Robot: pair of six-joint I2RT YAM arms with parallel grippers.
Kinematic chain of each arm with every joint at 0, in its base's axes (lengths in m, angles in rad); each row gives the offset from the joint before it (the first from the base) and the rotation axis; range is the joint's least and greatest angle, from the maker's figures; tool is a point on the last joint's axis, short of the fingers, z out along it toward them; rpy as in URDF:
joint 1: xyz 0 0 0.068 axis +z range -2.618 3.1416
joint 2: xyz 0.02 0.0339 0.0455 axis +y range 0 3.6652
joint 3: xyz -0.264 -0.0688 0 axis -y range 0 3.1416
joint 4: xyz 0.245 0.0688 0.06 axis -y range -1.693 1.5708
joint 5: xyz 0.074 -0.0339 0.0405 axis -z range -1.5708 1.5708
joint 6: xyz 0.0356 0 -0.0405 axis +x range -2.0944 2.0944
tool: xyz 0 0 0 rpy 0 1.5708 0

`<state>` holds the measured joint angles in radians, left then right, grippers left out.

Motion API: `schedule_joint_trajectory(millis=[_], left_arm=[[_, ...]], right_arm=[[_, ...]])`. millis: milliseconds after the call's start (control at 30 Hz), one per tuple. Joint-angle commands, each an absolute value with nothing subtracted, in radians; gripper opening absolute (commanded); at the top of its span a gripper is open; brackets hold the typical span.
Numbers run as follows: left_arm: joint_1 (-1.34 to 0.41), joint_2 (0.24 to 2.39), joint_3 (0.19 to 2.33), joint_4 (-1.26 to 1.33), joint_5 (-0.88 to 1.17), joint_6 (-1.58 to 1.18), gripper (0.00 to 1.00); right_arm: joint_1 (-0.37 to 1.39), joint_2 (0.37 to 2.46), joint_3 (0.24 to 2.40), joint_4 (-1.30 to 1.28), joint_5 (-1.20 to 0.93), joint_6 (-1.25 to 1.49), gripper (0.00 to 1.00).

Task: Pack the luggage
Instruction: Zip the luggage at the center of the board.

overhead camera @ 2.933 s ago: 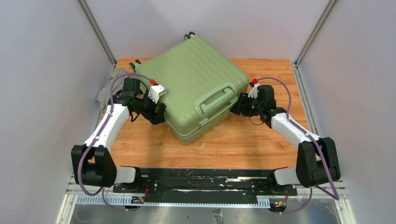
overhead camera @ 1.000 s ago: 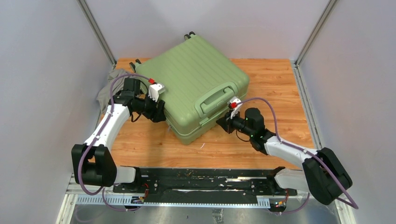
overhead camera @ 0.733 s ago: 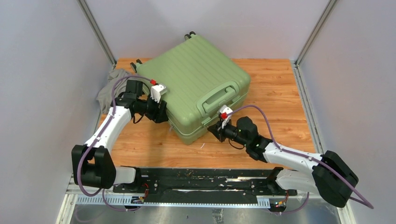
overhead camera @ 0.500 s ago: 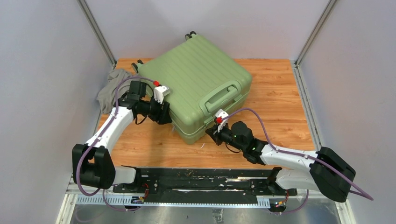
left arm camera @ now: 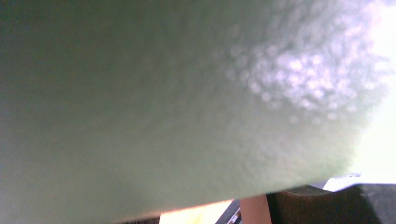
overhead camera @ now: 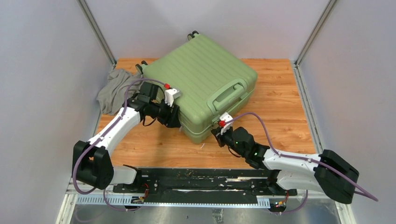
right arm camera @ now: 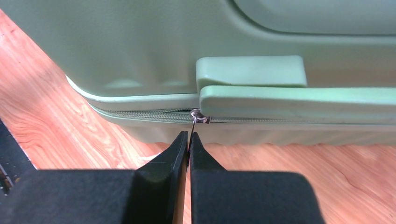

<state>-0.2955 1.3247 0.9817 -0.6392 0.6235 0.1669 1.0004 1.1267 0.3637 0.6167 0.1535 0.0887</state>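
The luggage (overhead camera: 198,74) lies flat and shut on the counter (overhead camera: 280,107), toward the far edge. The right gripper (right arm camera: 188,140) is clamped on its zipper pull (right arm camera: 194,125) at the near side, so zipping seems the step in hand. The left gripper (overhead camera: 172,114) leans against the near-left side, its fingers partly open. A grey cloth (overhead camera: 112,86) lies outside, at the far-left corner, perhaps not packed.

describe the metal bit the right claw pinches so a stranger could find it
Find the light-green luggage shut on the wooden table. On its near side, a zipper seam runs under the side handle; the zipper pull sits at that handle's left end in the right wrist view, above the right claw. It is the only shiny metal among green plastic.
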Motion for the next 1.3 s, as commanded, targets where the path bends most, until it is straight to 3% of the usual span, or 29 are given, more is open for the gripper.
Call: schedule_joint_trajectory(millis=[0, 233, 467, 633, 733, 800, 1100, 1267], left_arm=[[-0.416, 1.375, 1.048, -0.478, 0.714, 0.179, 0.56], [-0.432, 1.253, 1.172, -0.756, 0.702, 0.379, 0.59], [-0.636, 1.159, 1.235, -0.888, 0.414, 0.744, 0.63], [-0.732, 1.221, 1.286, -0.889, 0.278, 0.988, 0.64], [-0.808, 1.234, 1.320, -0.887, 0.221, 1.120, 0.78], [-0.865, 1.224, 1.306, -0.884, 0.171, 1.224, 0.81], [-1.013, 1.101, 1.059, -0.553, 0.015, 1.580, 0.76], [-1.023, 1.151, 1.070, -0.461, 0.002, 1.610, 0.74]], right_arm=[[1.071, 1.001, 0.318, 0.632, 0.084, 0.093, 0.00], [1.023, 0.880, 0.237, 0.620, 0.123, 0.107, 0.00], [1.012, 0.921, 0.247, 0.647, 0.054, 0.138, 0.00], [1.012, 0.881, 0.220, 0.664, 0.064, 0.164, 0.00], [1.012, 0.846, 0.207, 0.653, 0.079, 0.169, 0.00], [1.010, 0.836, 0.203, 0.658, 0.079, 0.178, 0.00], [1.002, 0.874, 0.195, 0.710, 0.034, 0.212, 0.00], [1.001, 0.904, 0.201, 0.740, 0.015, 0.217, 0.00]])
